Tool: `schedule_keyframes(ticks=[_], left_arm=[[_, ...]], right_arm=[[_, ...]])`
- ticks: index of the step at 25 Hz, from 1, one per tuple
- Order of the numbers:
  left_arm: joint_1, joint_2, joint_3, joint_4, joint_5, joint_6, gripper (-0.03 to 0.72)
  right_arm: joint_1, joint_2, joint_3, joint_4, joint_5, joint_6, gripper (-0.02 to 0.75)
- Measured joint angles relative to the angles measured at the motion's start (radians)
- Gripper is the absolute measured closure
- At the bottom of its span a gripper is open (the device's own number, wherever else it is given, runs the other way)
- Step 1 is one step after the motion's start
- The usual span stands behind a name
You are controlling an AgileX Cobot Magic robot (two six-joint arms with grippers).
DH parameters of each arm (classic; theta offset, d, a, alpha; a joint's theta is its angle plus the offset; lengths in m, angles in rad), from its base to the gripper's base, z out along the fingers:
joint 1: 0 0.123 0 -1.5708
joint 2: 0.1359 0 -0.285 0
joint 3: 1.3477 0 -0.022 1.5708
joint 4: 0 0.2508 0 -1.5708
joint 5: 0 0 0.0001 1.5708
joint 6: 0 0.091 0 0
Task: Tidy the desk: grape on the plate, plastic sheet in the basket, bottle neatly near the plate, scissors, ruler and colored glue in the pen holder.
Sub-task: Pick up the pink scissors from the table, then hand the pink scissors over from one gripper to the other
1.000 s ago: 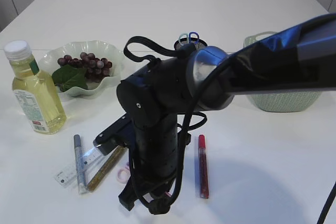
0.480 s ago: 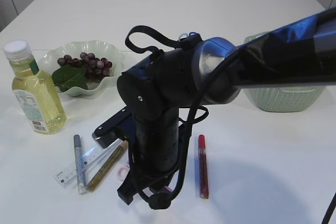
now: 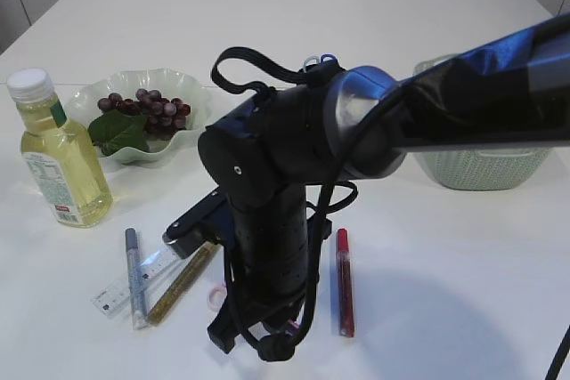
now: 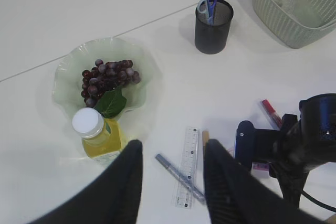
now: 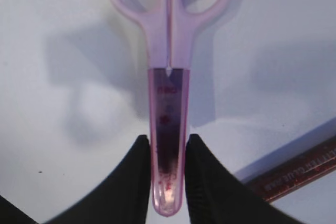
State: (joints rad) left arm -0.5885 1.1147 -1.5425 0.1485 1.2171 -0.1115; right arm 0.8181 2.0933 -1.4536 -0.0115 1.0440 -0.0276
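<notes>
So you've got a plain white bench (image 3: 427, 6) with pale wall panels behind it, nothing fancy. On it: a wavy green plate (image 4: 68, 77) with the grape (image 4: 107, 74) bunch already sitting in it, a bottle (image 3: 55, 153) of yellow liquid just beside the plate, a black mesh pen holder (image 4: 212, 24) with a blue-handled pair of scissors poking out, and a green woven basket (image 4: 294, 9) off to the right.

Your right gripper (image 5: 168, 182) is down at the bench and its jaws are closed narrowly on the pink scissors (image 5: 168, 103), pinching the capped blade end from both sides. The scissors' long axis runs straight away from the wrist camera, handle loops at the far end, tip tucked between the fingers (image 5: 134, 182). A dark glitter glue stick (image 5: 299, 174) lies just beside them at a slant.

Your left gripper (image 4: 170, 182) hangs high above the bench, jaws partway open, holding nothing.

Still lying flat near the right arm: a clear ruler (image 4: 187, 174), a grey pen (image 4: 178, 177) crossing it, a gold glue stick (image 3: 181, 284) beside the ruler, and a red glue stick (image 3: 344, 282) pointing roughly toward the pen holder.
</notes>
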Motion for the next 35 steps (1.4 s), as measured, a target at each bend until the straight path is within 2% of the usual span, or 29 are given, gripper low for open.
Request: schedule_keyframes(ticks=[35], left_arm=[[0.0,0.0,0.0,-0.007,0.0,0.0,0.398]], right_arm=[[0.0,0.014,-0.029,0.0,0.054,0.0,0.551]])
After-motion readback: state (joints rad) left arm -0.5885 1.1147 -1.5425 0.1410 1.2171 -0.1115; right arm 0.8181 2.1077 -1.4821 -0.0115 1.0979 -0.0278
